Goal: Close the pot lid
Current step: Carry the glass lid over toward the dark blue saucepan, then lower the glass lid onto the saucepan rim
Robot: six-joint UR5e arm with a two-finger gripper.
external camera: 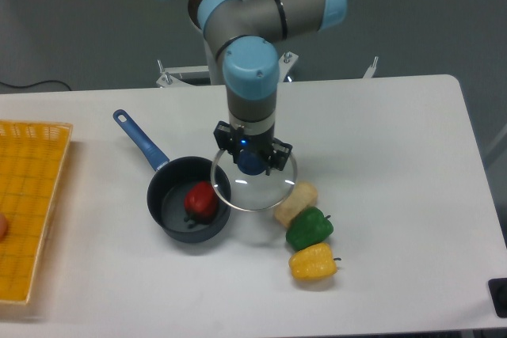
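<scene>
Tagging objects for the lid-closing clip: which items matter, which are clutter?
Job items: pot; lid, held by its knob in the gripper.

Clutter: red pepper inside the pot; beige piece; green pepper; yellow pepper; orange basket.

The gripper (252,160) grips the lid (253,184) by its blue knob, holding it level above the table (396,164). The lid's left edge overlaps the pot (188,199), which holds a red pepper (200,199).
</scene>
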